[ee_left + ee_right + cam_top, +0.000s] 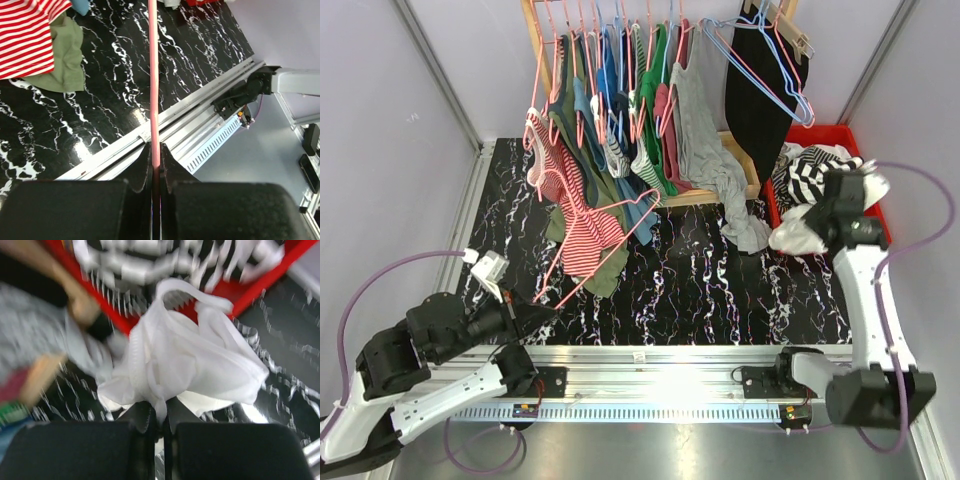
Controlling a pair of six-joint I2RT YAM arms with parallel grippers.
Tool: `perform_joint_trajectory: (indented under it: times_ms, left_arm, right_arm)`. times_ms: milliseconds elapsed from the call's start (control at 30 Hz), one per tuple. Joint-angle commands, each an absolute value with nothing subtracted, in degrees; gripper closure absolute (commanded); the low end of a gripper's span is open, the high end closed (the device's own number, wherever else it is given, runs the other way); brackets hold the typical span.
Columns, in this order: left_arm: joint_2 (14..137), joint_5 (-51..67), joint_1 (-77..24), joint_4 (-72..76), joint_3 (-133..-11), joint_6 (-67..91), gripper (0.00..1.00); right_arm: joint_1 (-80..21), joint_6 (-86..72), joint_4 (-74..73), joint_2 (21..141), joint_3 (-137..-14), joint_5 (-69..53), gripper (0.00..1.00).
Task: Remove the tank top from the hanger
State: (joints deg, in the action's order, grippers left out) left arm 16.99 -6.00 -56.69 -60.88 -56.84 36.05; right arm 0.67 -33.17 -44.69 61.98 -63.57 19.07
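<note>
Two robot arms — a left arm (pixel 430 345) and a right arm (pixel 865 290). One wooden clothes rack (pixel 531 25), one red bin (pixel 850 138), one white tank top (pixel 798 236), one pink hanger (pixel 153 75) off the rack. Hanging garments (pixel 695 120) overlap too much to count.

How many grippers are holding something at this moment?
2. The left gripper, at the near left, is shut on the pink hanger; the right gripper, by the red bin, is shut on the white tank top.

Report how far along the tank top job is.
Done: the white tank top hangs free of the pink hanger. In hand: left gripper clamps the hanger, right gripper the top. Remaining: probably dropping it into the red bin.
</note>
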Motion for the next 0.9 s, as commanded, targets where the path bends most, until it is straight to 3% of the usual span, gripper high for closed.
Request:
perform_joint_trajectory:
  times_ms: [0, 200, 367, 467, 600, 667, 733, 767, 800, 867]
  left_arm:
    - [18.19, -2.55, -56.87, -54.15, -56.17, 35.68, 1.00]
    - [18.37, 1.48, -56.87, -50.81, -53.62, 35.68, 1.00]
    - [17.75, 2.37, -56.87, -50.45, -52.65, 35.77, 1.00]
    - [17.05, 3.51, -56.87, -50.80, -52.30, 35.86, 1.00]
    - [16.44, 5.62, -56.87, -51.50, -51.51, 36.21, 1.00]
    - [16.00, 6.68, -56.87, -51.77, -51.24, 35.95, 1.00]
    - [15.12, 7.64, -56.87, -52.29, -50.89, 35.95, 1.00]
    - [14.77, 7.91, -56.87, -52.38, -50.63, 35.95, 1.00]
    - [14.24, 8.00, -56.87, -52.90, -50.36, 35.95, 1.00]
    - [12.23, 7.74, -56.87, -53.70, -50.19, 36.38, 1.00]
  right_arm:
    - [7.89, -32.42, -34.72, 68.71, -74.75, 16.71, 1.00]
    - [14.33, -36.30, -34.09, 92.60, -91.19, 14.84, 1.00]
    - [14.85, -37.27, -37.86, 114.20, -97.46, 12.31, 1.00]
    - [14.94, -38.05, -40.25, 123.10, -99.58, 10.82, 1.00]
    - [15.56, -38.85, -39.38, 125.51, -97.31, 5.81, 1.00]
    - [15.56, -38.67, -38.24, 120.97, -95.90, 5.71, 0.82]
    - [15.64, -38.14, -36.92, 115.34, -91.86, 6.76, 0.47]
    - [15.64, -38.14, -36.22, 108.44, -90.11, 7.55, 0.13]
    - [15.64, -37.97, -35.86, 104.63, -86.26, 8.95, 0.01]
    - [15.64, -37.53, -35.77, 92.54, -81.85, 10.19, 0.00]
